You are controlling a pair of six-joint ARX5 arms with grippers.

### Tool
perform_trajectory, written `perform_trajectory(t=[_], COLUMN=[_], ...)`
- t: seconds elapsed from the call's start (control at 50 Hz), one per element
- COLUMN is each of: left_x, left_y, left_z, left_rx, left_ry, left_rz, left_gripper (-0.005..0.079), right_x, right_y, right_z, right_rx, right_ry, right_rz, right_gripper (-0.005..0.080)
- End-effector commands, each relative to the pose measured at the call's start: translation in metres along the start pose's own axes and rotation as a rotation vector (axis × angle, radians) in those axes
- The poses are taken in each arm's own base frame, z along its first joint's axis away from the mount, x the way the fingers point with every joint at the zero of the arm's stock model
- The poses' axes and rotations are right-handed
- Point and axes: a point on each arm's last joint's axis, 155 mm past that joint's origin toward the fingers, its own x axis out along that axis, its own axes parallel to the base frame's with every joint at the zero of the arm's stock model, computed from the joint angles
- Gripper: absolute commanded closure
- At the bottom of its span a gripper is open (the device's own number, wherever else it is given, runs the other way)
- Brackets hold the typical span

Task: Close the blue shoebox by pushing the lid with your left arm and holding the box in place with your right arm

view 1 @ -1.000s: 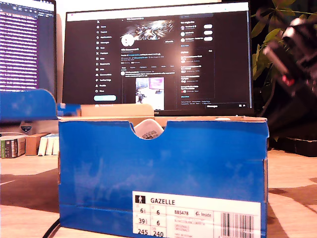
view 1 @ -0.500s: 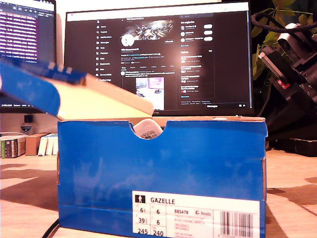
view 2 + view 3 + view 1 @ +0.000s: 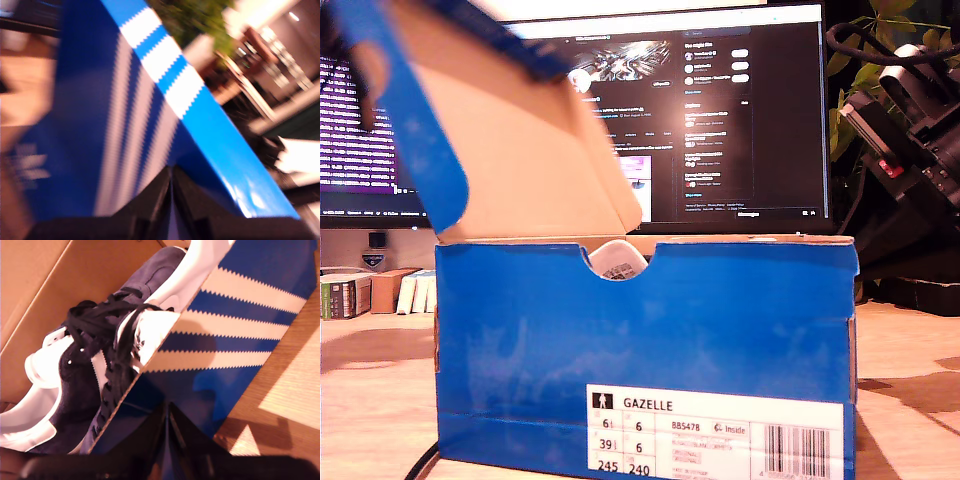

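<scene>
My first gripper (image 3: pixel 171 175) has its jaws together, tips against the striped blue outside of the lid (image 3: pixel 150 100), which stands half raised over the box (image 3: pixel 650 340). My second gripper (image 3: pixel 167 412) also has its jaws together, tips at the box's striped side wall, just outside the rim. Beyond that rim lie dark shoes (image 3: pixel 90 365). The box stands on the counter (image 3: pixel 280 390).
</scene>
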Motion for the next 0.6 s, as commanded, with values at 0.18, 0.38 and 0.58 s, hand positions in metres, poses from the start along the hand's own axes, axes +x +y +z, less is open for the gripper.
perform_trajectory(t=[0.18, 0.38, 0.58], left_x=[0.047, 0.078, 0.090], left_y=[-0.046, -0.078, -0.094], left_z=[-0.024, -0.046, -0.057], left_rx=[0.067, 0.118, 0.163], left_ry=[0.123, 0.203, 0.235], left_rz=[-0.120, -0.206, -0.251], left_gripper=[0.0762, 0.0762, 0.0762], right_x=[-0.013, -0.036, -0.054], right_y=[-0.036, -0.075, -0.078], right_z=[0.012, 0.024, 0.047], right_rx=[0.031, 0.105, 0.140], right_ry=[-0.039, -0.089, -0.137], right_rz=[-0.083, -0.177, -0.147], right_gripper=[0.0763, 0.0763, 0.0763])
